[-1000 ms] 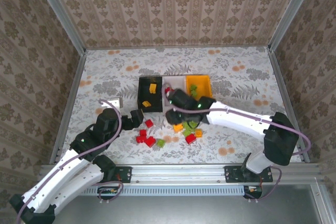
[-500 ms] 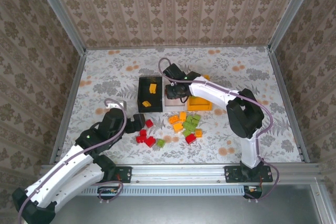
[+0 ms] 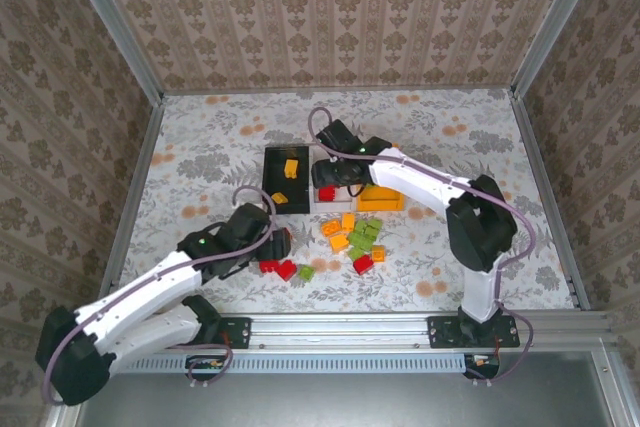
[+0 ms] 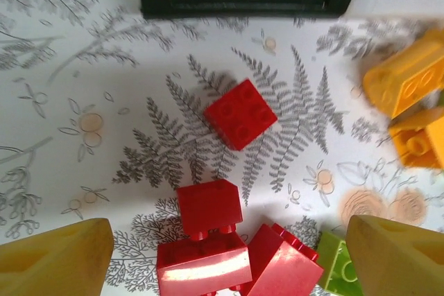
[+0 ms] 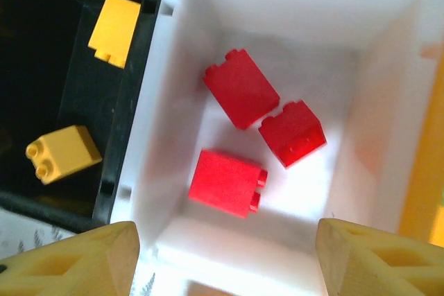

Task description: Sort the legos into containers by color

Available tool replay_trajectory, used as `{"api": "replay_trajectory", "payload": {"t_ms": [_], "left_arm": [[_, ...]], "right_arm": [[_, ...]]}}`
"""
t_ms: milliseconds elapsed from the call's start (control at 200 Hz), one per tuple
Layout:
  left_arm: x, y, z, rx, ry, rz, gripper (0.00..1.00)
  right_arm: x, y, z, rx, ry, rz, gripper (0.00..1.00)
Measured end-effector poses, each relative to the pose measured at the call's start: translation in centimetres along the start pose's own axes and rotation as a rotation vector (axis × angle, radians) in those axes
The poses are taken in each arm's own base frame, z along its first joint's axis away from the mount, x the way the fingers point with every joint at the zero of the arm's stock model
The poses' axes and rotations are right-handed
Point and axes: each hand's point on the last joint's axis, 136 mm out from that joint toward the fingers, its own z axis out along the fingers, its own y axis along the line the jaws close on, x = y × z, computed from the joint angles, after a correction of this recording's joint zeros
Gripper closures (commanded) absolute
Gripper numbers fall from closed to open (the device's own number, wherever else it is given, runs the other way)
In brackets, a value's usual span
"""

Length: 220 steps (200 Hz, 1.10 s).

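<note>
Both grippers have their fingers spread wide and hold nothing. The left gripper (image 3: 277, 243) hangs low over the flowered table (image 3: 200, 147), just in front of the black bin (image 3: 285, 179). The right gripper (image 3: 336, 173) hovers above the white bin (image 5: 170, 123), and its yellow fingers (image 5: 76, 261) frame that bin's near end in the wrist view.

The three bins stand side by side in a row toward the middle of the table. The black bin is on the left, the white bin is in the middle and the orange-yellow bin (image 3: 381, 195) is on the right.

Three red bricks (image 5: 225, 183) lie close together on the floor of the white bin. Two orange bricks (image 5: 114, 29) lie apart in the black bin.

Some light green bricks are in the orange-yellow bin, and the remaining bricks lie loose on the table. A mixed heap of orange and light green bricks (image 3: 360, 235) sits just in front of the white and orange-yellow bins, with one red brick (image 3: 363, 264) at its near edge.

Below the left gripper, between its yellow fingertips (image 4: 55, 265), a red cluster (image 4: 202, 265) of bricks is bunched together. A light green brick (image 4: 336, 268) touches the cluster's right side. A single red brick (image 4: 239, 114) lies apart from the cluster, toward the black bin.
</note>
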Motion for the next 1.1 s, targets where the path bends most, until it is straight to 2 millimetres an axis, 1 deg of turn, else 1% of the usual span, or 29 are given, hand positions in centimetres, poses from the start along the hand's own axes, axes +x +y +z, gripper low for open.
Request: {"api": "replay_trajectory", "payload": {"t_ms": [70, 160, 220, 340, 410, 585, 640, 705, 825, 1100], "left_arm": [[0.6, 0.0, 1.2, -0.036, 0.034, 0.046, 0.18], [1.0, 0.1, 2.6, -0.094, 0.064, 0.116, 0.18], [0.8, -0.1, 3.3, -0.127, 0.075, 0.157, 0.19], [-0.5, -0.7, 4.8, -0.173, 0.075, 0.207, 0.2], [-0.8, -0.9, 5.7, -0.191, 0.084, 0.227, 0.21], [-0.2, -0.4, 7.7, -0.241, 0.13, 0.258, 0.25], [0.0, -0.3, 8.0, -0.249, 0.139, 0.262, 0.27], [-0.2, -0.6, 8.2, -0.243, 0.128, 0.268, 0.29], [-0.4, -0.8, 8.5, -0.24, 0.122, 0.279, 0.29], [-0.4, -1.7, 9.0, -0.209, 0.117, 0.305, 0.48]], "right_arm": [[0.3, -0.2, -1.3, -0.015, -0.021, 0.006, 0.3], [0.5, -0.5, -2.7, -0.03, -0.049, 0.012, 0.3], [0.8, -0.7, -3.4, -0.039, -0.066, 0.015, 0.3], [1.7, -1.3, -4.6, -0.047, -0.08, 0.023, 0.29], [2.1, -1.6, -5.2, -0.049, -0.085, 0.028, 0.29], [2.0, -2.0, -7.3, -0.063, -0.128, 0.037, 0.29], [1.7, -2.0, -8.0, -0.071, -0.145, 0.04, 0.29], [1.4, -2.0, -8.7, -0.079, -0.166, 0.043, 0.29], [1.3, -2.3, -9.4, -0.084, -0.181, 0.048, 0.29], [1.4, -3.1, -9.7, -0.074, -0.193, 0.06, 0.29]]}}
